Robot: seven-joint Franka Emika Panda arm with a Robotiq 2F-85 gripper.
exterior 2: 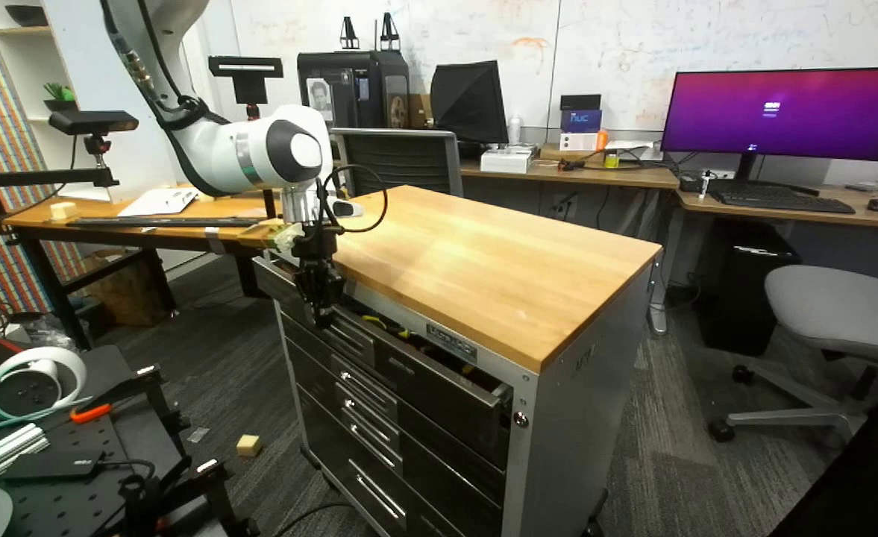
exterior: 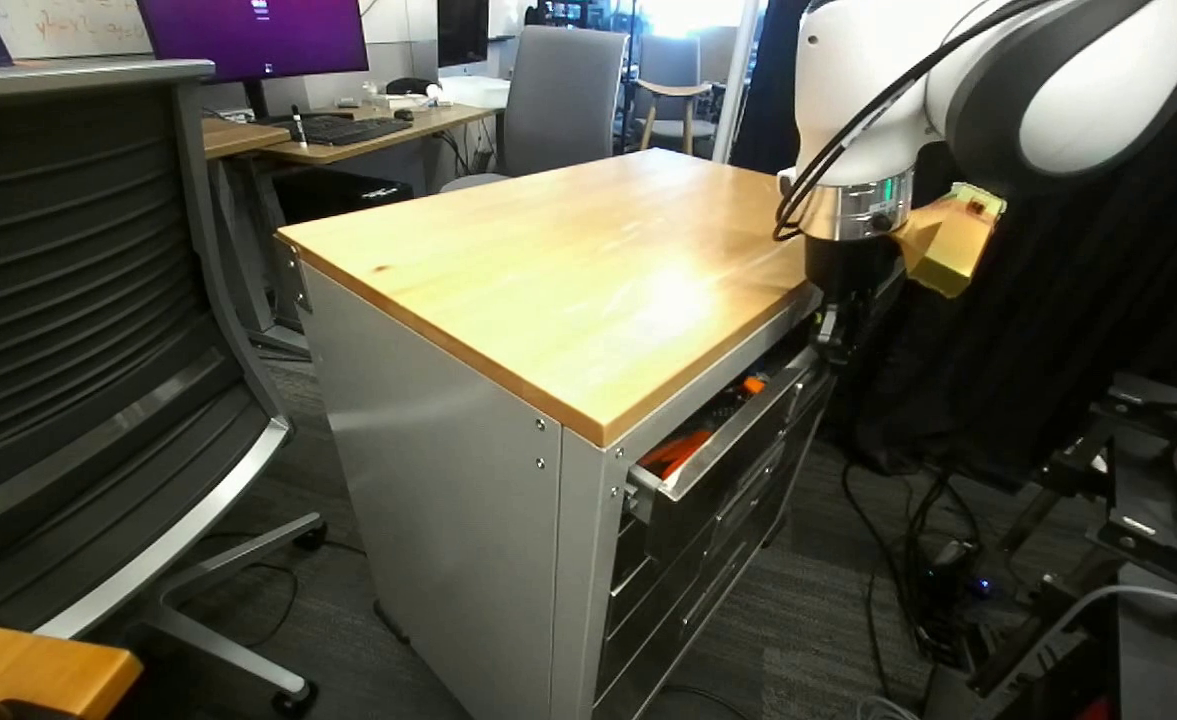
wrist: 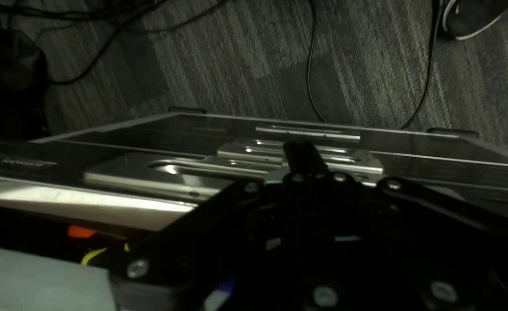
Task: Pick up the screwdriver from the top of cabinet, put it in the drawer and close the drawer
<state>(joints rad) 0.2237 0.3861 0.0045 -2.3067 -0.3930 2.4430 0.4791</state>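
The drawer (exterior 2: 427, 380) stands partly out, and the wrist view alone clearly shows the end effector (wrist: 304, 159) narrow.

"What colours has the cabinet (exterior: 438, 480)?"

"Grey sides under a honey-blond wooden top (exterior: 508, 250), mid-frame in both exterior views. Its uppermost drawer (exterior 2: 446, 388) shows a near-black front."

"The gripper (wrist: 304, 160), lower right in the wrist view?"

"Black, with silvery screws (wrist: 325, 296)."

"The monitor (exterior 2: 785, 112), upper right in an exterior view?"

"Purple running into magenta."

"The carpet (wrist: 254, 56)?"

"Streaked light and dark grey."

Drawer (exterior 2: 439, 380) contents (exterior: 683, 450) mostly hidden & arm (exterior 2: 222, 156) pt. cut off
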